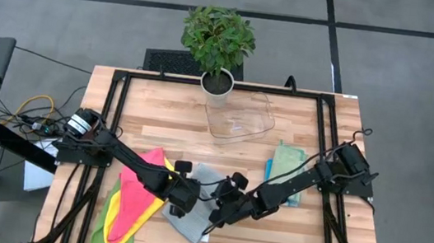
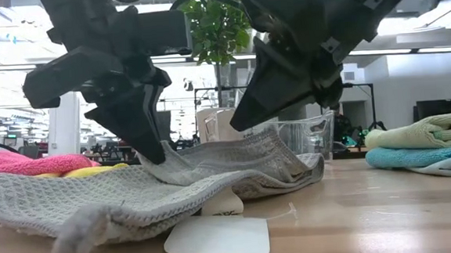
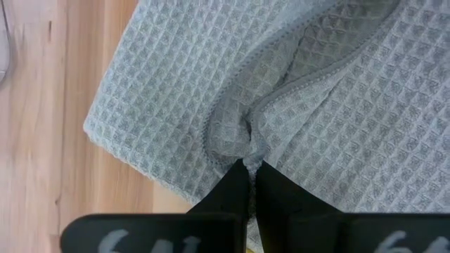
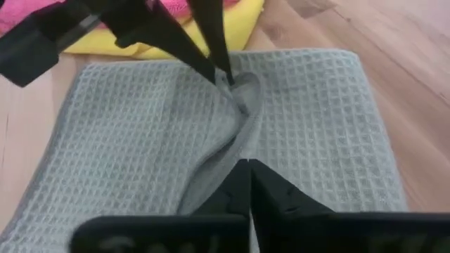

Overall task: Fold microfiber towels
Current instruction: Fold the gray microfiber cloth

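1. High view: a light grey waffle-weave microfiber towel lies on the pale wooden slat table, near its front middle. The left gripper and the right gripper both sit over it, close together. Left of it lies a pile of pink, yellow and green microfiber towels. To the right lies a folded stack of pale green and teal towels. Behind stand a clear plastic tray and a potted green plant in a white pot.

2. Low view: the left gripper pinches a raised ridge of the grey towel; the right gripper hovers above the cloth just beside it. A white card lies on the table under the towel's front edge.

3. Left wrist view: the left gripper has its fingers together, clamped on a bunched fold of the grey towel.

4. Right wrist view: the right gripper has its fingers pressed together above the grey towel, beside its raised fold; the left arm's fingers grip the same fold farther along.
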Controlling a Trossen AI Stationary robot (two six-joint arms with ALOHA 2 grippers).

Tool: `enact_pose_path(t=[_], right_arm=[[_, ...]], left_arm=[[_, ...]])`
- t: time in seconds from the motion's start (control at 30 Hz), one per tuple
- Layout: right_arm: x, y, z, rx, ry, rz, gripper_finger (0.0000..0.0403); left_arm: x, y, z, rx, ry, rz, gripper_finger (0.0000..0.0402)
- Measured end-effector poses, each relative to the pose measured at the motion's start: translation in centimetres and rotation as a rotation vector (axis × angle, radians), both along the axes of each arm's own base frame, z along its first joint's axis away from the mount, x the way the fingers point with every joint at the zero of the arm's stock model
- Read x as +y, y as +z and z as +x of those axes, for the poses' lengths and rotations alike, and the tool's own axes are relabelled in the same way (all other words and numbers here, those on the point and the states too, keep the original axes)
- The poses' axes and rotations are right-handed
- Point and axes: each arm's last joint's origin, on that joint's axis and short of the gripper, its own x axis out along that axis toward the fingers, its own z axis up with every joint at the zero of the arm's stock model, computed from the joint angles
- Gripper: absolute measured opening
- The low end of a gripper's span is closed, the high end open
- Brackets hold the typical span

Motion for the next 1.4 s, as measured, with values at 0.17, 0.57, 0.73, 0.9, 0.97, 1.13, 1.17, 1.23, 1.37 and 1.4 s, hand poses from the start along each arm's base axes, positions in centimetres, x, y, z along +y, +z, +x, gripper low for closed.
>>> enact_pose_path(t=[0.17, 0.57, 0.73, 0.9, 0.97, 1.13, 1.17, 1.23, 1.37, 1.4], right_arm=[[0.6, -1.3, 0.0, 0.018, 0.020, 0.013, 0.0017], [1.5, -2.7, 0.1, 0.033, 0.034, 0.057, 0.0033], [1.5, -2.6, 0.1, 0.031, 0.035, 0.056, 0.0017], [1.5, -2.6, 0.1, 0.031, 0.035, 0.057, 0.0023], [1.5, -2.7, 0.1, 0.034, 0.036, 0.055, 0.0030], [1.5, -2.7, 0.1, 0.034, 0.036, 0.055, 0.0030], [1.5, -2.7, 0.1, 0.034, 0.037, 0.055, 0.0027], [1.6, -2.7, 0.0, 0.036, 0.043, 0.049, 0.0022], [1.6, -2.7, 0.0, 0.044, 0.062, 0.047, 0.0018], [1.6, -2.7, 0.0, 0.047, 0.068, 0.052, 0.0020]], left_arm=[[0.1, 0.0, 0.0, -0.014, 0.010, 0.024, 0.0005], [0.4, 0.1, 0.2, -0.042, 0.078, 0.033, 0.0009], [0.4, 0.0, 0.0, -0.025, 0.085, 0.019, 0.0049], [0.3, 0.0, -0.1, 0.003, 0.081, -0.035, 0.0119], [0.3, 0.2, -0.1, 0.024, 0.086, -0.052, 0.0149], [0.3, 1.5, -0.1, 0.074, 0.134, -0.020, 0.0204], [0.3, 1.8, -0.2, 0.081, 0.139, -0.004, 0.0211], [0.2, 2.2, -0.3, 0.089, 0.145, 0.012, 0.0220], [-0.4, 2.2, -0.8, 0.102, 0.159, 0.006, 0.0226], [-0.7, 2.2, -0.9, 0.094, 0.168, 0.010, 0.0225]])
